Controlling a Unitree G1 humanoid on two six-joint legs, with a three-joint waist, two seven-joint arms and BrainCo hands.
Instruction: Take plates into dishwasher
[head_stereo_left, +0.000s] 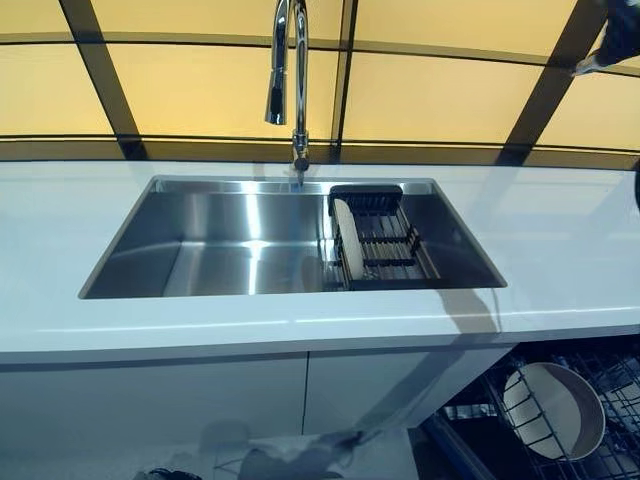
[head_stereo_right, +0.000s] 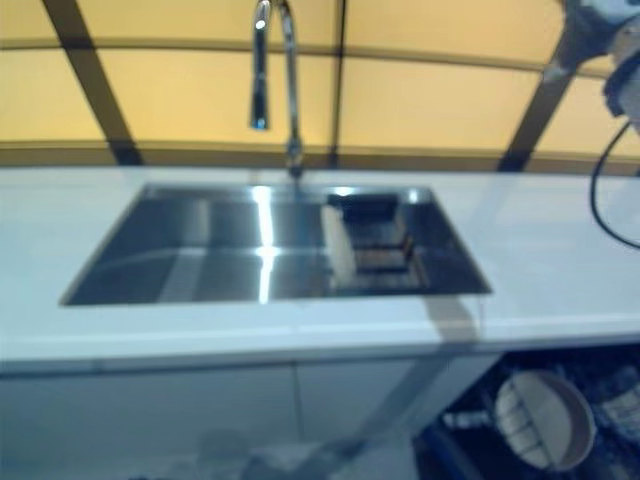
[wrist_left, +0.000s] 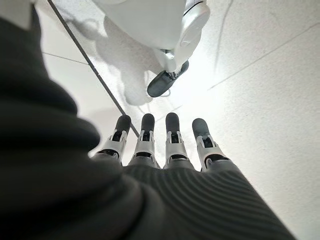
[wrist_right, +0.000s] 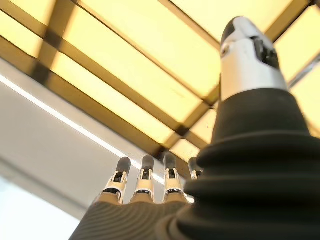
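I count one plate (head_stereo_left: 349, 238) upright in sink rack (head_stereo_left: 385, 240), one plate (head_stereo_left: 553, 409) in dishwasher basket (head_stereo_left: 615, 385) below surface (head_stereo_left: 560, 240). Left hand (wrist_left: 165, 145), right hand (wrist_right: 145, 182): fingers straight, empty.

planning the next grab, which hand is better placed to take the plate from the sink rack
Right. The right hand is raised and open above the counter on the side of the plate and rack; the left hand hangs open toward the floor.

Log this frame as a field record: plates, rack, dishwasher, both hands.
plate in sink: upright in the dish rack, right part of the sink
plate in dishwasher: standing in the open lower basket, bottom right
left hand: fingers straight, holding nothing, over the floor
right hand: fingers straight, empty, raised at upper right
faucet: behind the sink
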